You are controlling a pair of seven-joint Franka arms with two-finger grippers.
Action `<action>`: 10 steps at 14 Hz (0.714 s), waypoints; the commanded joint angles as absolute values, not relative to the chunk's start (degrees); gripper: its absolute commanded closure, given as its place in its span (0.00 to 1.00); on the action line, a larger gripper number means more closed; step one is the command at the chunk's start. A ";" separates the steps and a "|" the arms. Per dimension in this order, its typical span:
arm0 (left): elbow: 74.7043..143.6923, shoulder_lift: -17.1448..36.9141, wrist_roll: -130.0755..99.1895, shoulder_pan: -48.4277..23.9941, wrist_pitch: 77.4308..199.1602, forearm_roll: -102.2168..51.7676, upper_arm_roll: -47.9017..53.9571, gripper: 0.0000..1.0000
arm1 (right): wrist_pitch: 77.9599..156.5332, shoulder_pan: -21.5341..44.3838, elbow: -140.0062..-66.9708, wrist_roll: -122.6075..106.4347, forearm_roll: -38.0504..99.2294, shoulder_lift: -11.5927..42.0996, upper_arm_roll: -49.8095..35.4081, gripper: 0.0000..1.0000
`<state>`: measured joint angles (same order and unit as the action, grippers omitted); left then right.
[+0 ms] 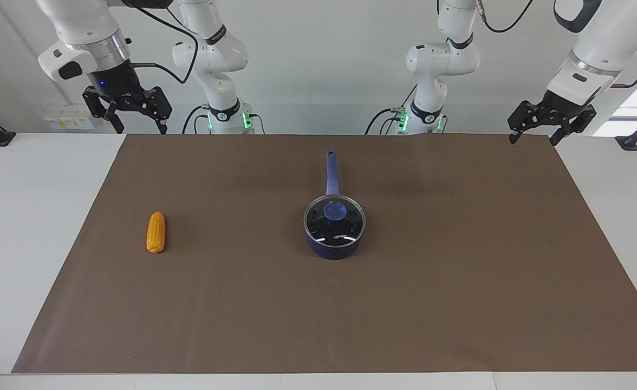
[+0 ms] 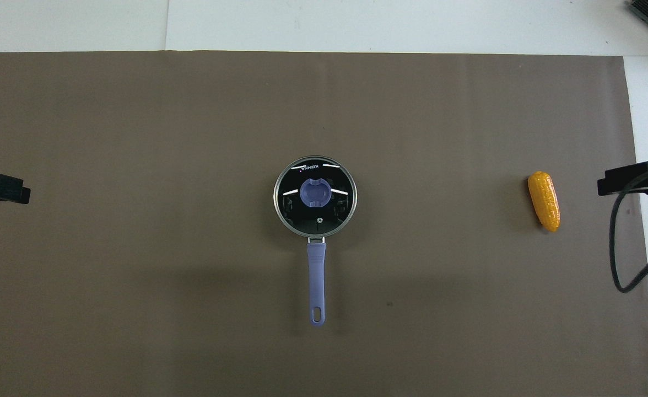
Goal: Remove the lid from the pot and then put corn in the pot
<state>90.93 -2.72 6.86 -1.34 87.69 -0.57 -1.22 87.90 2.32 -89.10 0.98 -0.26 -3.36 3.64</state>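
One camera sits high across the surface (image 1: 37, 227) and faces the two white robot arms, which stand along the top edge of its frame. The other hangs high over the middle of the mat and looks straight down. Both are well away and share the whole brown mat (image 1: 405, 303) (image 2: 136, 110), the small navy-blue saucepan (image 1: 333, 246) (image 2: 316, 275) at mid-mat, turned half a turn between them

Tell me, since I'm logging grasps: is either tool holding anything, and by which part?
Nothing is held. The left tool and right tool hang open and empty; the lid sits on the pot, the corn on the mat.
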 commanded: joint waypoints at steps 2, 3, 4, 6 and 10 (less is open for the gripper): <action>91.32 -3.69 7.56 -1.67 87.28 -0.70 -1.58 0.00 | 87.01 1.76 -88.95 -0.44 0.79 -3.69 3.25 0.00; 91.32 -3.69 7.65 -1.93 87.19 -0.79 -1.58 0.00 | 86.92 1.76 -88.95 -0.53 0.79 -3.69 3.34 0.00; 91.49 -3.78 7.56 -2.11 87.19 -0.79 -1.32 0.00 | 86.92 1.67 -88.95 -0.61 0.79 -3.69 3.60 0.00; 91.67 -3.78 7.38 -3.76 87.28 -0.79 -0.97 0.00 | 86.84 1.67 -88.95 -0.62 0.79 -3.69 3.60 0.00; 94.21 -3.43 6.68 -8.43 88.41 -0.79 -0.97 0.00 | 86.48 1.67 -89.03 -0.70 0.79 -3.78 3.60 0.00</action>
<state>91.80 -2.81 6.89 -5.98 87.67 -0.68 -0.31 87.89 2.32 -89.10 0.98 -0.26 -3.36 3.65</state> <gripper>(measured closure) 0.000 0.000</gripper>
